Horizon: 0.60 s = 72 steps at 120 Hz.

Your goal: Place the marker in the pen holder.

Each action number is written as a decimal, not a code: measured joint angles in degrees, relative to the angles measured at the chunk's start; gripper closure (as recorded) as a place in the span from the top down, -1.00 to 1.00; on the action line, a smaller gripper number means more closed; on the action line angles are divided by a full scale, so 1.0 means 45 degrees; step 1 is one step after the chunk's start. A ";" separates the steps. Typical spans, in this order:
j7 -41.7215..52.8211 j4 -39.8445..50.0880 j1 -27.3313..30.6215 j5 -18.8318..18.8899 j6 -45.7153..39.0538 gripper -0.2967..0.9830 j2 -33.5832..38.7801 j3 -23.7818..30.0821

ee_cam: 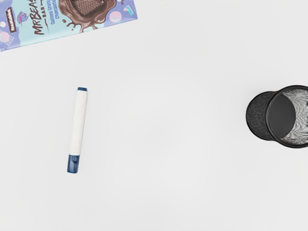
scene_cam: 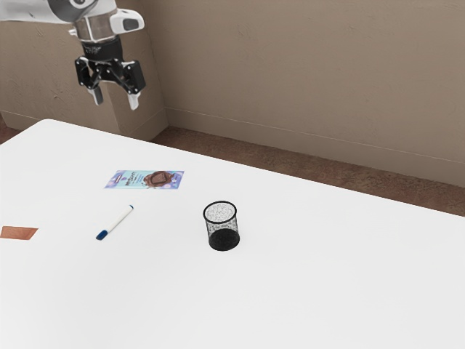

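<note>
The gripper [scene_cam: 115, 102] hangs high, fingers apart and empty — presumably to straddle the flat-lying marker [scene_cam: 118, 222]; the pen holder [scene_cam: 224, 240] stands upright — mouth up to receive it.

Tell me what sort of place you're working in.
Probably a plain indoor room, perhaps an office: a brownish wall with a baseboard, and a white table with a marker and a mesh pen holder on it.
</note>
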State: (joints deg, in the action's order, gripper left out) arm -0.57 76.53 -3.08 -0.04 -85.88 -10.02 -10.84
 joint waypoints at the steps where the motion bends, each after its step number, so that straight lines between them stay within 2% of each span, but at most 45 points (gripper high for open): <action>1: -0.0001 -0.0004 -0.0002 0.0002 0.0005 0.54 0.0001 0.0001; 18: -0.0012 0.0083 -0.0019 0.0005 0.0054 0.54 0.0216 -0.0029; 24: -0.0019 0.1120 -0.0045 0.0032 -0.0129 0.54 0.0781 -0.0055; 35: -0.0035 0.3920 -0.0104 0.0056 -0.1373 0.54 0.1171 -0.0330; 45: -0.0041 0.5663 0.0018 0.0232 -0.2666 0.54 0.1083 -0.0521; 72: 0.0231 0.7161 0.0004 0.0541 -0.5492 0.54 -0.0101 -0.0650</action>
State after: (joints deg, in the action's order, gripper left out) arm 0.48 108.76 -3.06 2.40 -110.59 -10.47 -13.76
